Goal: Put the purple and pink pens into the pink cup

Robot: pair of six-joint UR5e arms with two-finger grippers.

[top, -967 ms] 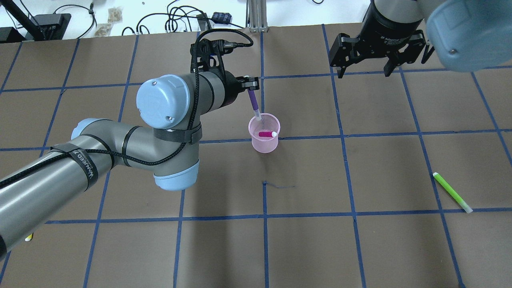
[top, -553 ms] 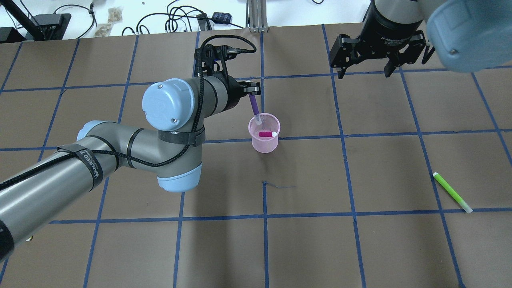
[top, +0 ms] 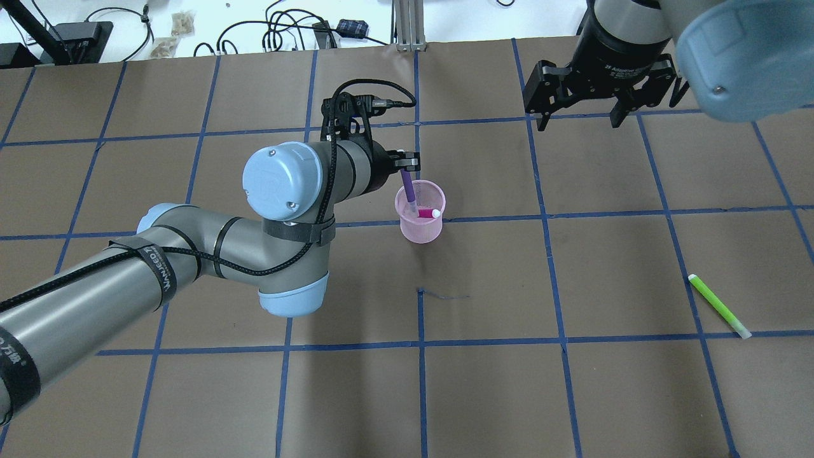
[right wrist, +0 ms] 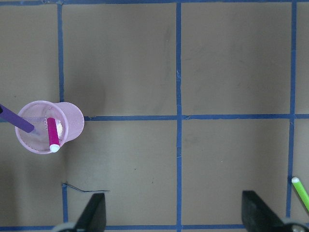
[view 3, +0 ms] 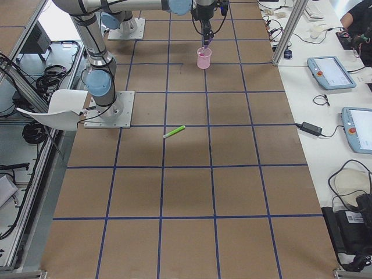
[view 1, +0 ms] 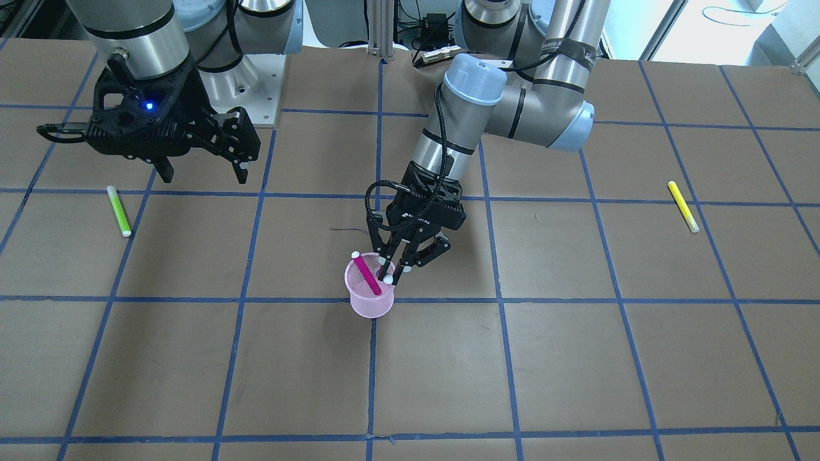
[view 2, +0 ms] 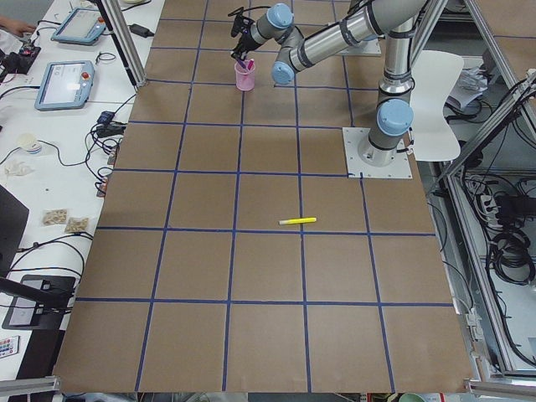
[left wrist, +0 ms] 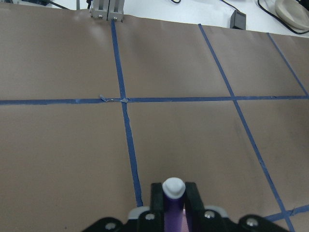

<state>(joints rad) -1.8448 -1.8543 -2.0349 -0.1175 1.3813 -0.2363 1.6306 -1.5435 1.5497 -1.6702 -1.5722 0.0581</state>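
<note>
The pink mesh cup (top: 420,233) stands upright near the table's middle. The pink pen (top: 427,214) leans inside it, white cap up. My left gripper (top: 407,164) is shut on the purple pen (top: 411,194), just above the cup's far rim, with the pen's lower end inside the cup. The left wrist view shows the pen's top (left wrist: 173,203) between the fingers (left wrist: 157,195). The front view shows cup (view 1: 371,306), pink pen (view 1: 367,274) and left gripper (view 1: 391,272). My right gripper (top: 575,105) is open and empty, far right of the cup; its camera sees the cup (right wrist: 77,123).
A green pen (top: 718,305) lies on the table at the right, also in the front view (view 1: 118,210). A yellow pen (view 1: 683,205) lies on the robot's left side. Blue tape lines grid the brown table. Cables lie beyond the far edge.
My left gripper has moved down and toward the cup, and the purple pen has gone from the rim deeper into the cup. The right gripper has stayed in place.
</note>
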